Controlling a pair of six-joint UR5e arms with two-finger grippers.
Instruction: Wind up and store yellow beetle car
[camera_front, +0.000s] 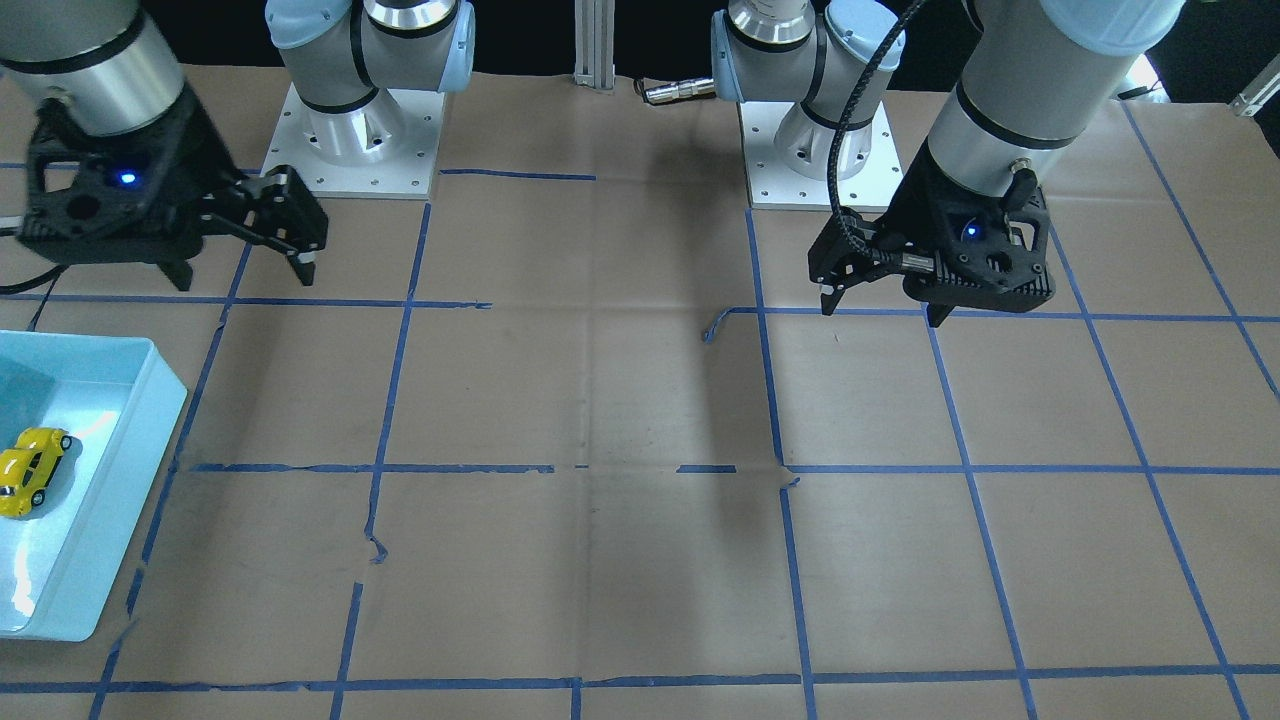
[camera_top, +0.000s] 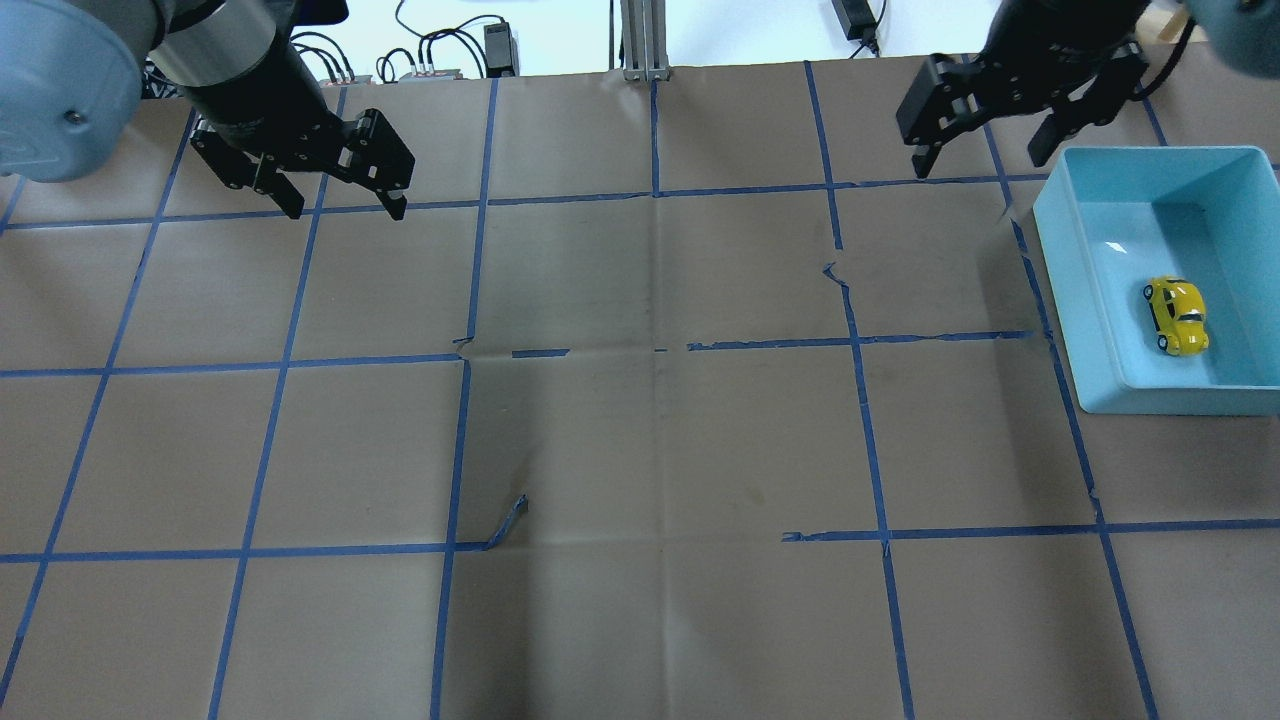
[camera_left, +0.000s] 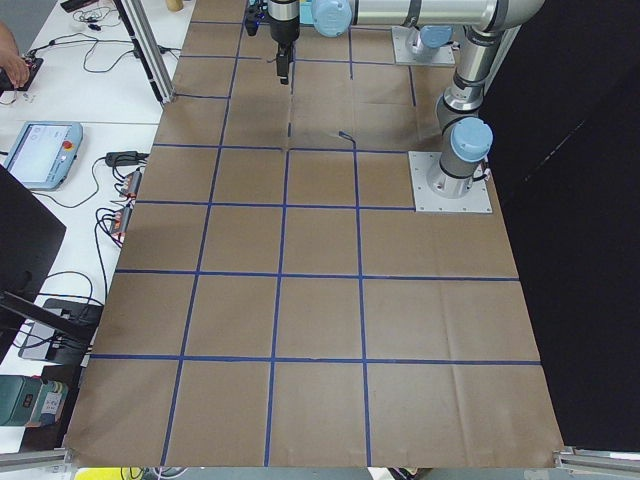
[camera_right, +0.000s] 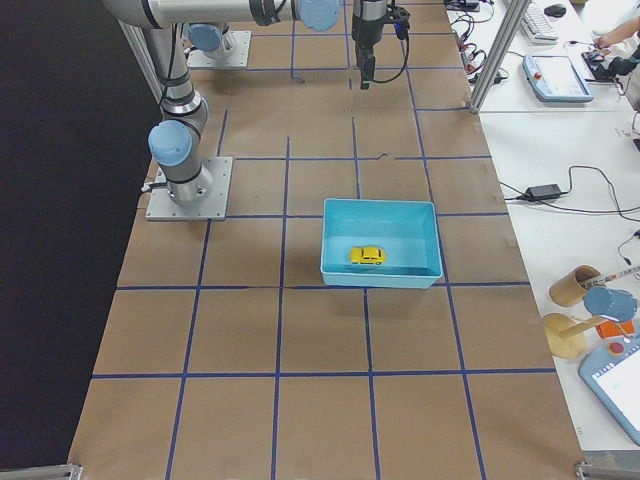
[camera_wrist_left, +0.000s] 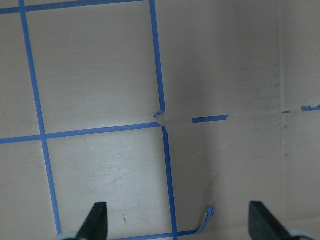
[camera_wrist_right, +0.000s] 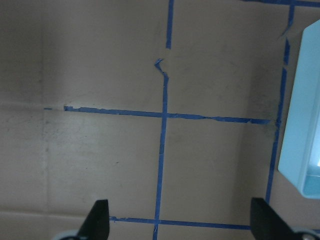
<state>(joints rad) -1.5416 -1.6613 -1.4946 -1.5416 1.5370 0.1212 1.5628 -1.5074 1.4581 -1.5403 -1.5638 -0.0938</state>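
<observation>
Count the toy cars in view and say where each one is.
1. The yellow beetle car sits inside the light-blue bin at the robot's right. No other car shows in any view, and nothing on the table looks able to hide one.

Overhead: from rear, looking forward-down. Front: opposite side, facing back. Sides: ends of brown paper-covered table (camera_top: 700, 620), far. Wrists: close, straight down. All share its blue tape grid (camera_top: 200, 366).
</observation>
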